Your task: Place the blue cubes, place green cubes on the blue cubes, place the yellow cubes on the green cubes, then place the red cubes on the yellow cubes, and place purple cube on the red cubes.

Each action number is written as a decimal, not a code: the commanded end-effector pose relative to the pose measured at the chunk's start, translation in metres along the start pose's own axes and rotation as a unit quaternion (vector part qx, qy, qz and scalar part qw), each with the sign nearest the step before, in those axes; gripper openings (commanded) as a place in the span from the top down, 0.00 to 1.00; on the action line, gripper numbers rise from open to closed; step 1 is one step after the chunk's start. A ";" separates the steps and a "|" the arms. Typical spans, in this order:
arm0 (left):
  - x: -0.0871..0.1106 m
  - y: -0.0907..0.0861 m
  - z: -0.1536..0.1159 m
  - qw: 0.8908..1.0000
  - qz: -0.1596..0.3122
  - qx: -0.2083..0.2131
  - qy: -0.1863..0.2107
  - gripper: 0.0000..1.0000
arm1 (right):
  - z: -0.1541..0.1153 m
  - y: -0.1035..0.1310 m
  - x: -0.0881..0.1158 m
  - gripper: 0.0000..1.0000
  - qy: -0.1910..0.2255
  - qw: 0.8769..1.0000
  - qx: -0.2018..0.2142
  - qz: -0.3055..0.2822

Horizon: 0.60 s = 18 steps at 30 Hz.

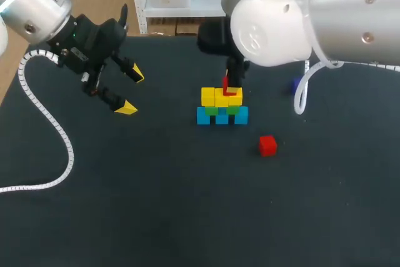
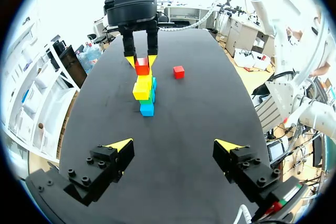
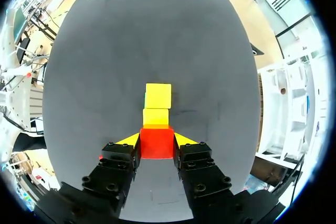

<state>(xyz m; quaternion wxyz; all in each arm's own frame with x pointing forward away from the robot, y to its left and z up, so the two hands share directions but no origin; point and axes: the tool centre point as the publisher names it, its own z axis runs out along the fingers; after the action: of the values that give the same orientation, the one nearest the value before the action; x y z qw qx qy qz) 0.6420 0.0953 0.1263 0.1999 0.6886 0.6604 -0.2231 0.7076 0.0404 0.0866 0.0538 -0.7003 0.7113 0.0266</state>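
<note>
Between the yellow-tipped fingers of the right gripper (image 3: 156, 139) sits a red cube (image 3: 156, 146). Both fingers press on it from two sides, so the gripper is clamped on this cube. From the head view, the right arm (image 1: 325, 17) comes over the middle of the black table (image 1: 156, 204) and points the gripper down.

Directly under the held cube stands the stack. At the bottom is a row of blue cubes (image 1: 222, 117), with small gaps between them. On them lie the green cubes (image 1: 213, 110), and on those the yellow cubes (image 1: 210, 96). The held red cube is over the yellow row, at the end nearer to the right arm. It is very close to the yellow tops, but I cannot tell if it already rests on them. In the right wrist view, two yellow cubes show just ahead of the fingertips.

A second red cube (image 1: 267, 145) lies alone on the table, to one side of the right gripper and apart from the stack. What looks like a purple cube (image 1: 294, 84) is on the table under the right arm, partly hidden by its white cable (image 1: 301, 95).

The left gripper (image 1: 132, 92) hangs over the table, well apart from the stack. Its fingers are spread wide and hold nothing. In the left wrist view the stack is far ahead of it.
</note>
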 end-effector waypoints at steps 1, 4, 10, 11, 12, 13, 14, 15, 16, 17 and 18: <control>0.001 0.000 0.000 1.000 0.001 0.000 -0.001 0.00 | 0.000 0.001 0.001 1.00 -0.001 1.000 0.000 -0.001; 0.001 0.000 0.000 1.000 0.001 0.000 -0.001 0.00 | 0.000 0.001 0.001 1.00 -0.001 1.000 0.000 -0.002; 0.001 0.000 0.000 1.000 0.001 0.000 -0.001 0.00 | 0.000 0.001 0.001 1.00 -0.001 1.000 0.000 -0.003; 0.001 0.000 0.000 1.000 0.001 0.000 -0.001 0.00 | 0.000 0.001 0.001 1.00 -0.001 1.000 0.000 -0.003; 0.001 0.000 0.000 1.000 0.001 0.000 -0.001 0.00 | 0.000 0.002 0.001 1.00 -0.001 1.000 0.000 -0.003; 0.001 0.000 0.000 1.000 0.001 0.000 -0.001 0.00 | 0.000 0.002 0.002 1.00 -0.001 1.000 0.000 -0.003; 0.001 0.000 0.000 1.000 0.001 0.000 -0.001 0.00 | 0.000 0.002 0.002 0.99 -0.001 1.000 -0.001 -0.003; 0.001 0.000 0.000 1.000 0.001 0.000 -0.001 0.00 | 0.000 0.002 0.002 0.98 -0.001 1.000 -0.001 -0.002; 0.001 0.000 0.000 1.000 0.001 0.000 -0.001 0.00 | 0.000 0.002 0.002 0.97 -0.001 1.000 -0.001 -0.002; 0.001 0.000 0.000 1.000 0.001 0.000 -0.001 0.00 | 0.000 0.002 0.002 0.97 -0.001 1.000 -0.001 -0.002; 0.001 0.000 0.000 1.000 0.001 0.000 -0.001 0.00 | 0.000 0.002 0.002 0.96 -0.001 1.000 -0.001 -0.002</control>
<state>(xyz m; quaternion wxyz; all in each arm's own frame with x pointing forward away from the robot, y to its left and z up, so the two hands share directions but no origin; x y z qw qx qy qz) 0.6420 0.0953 0.1263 0.1999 0.6886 0.6604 -0.2231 0.7064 0.0395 0.0860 0.0523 -0.7019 0.7099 0.0270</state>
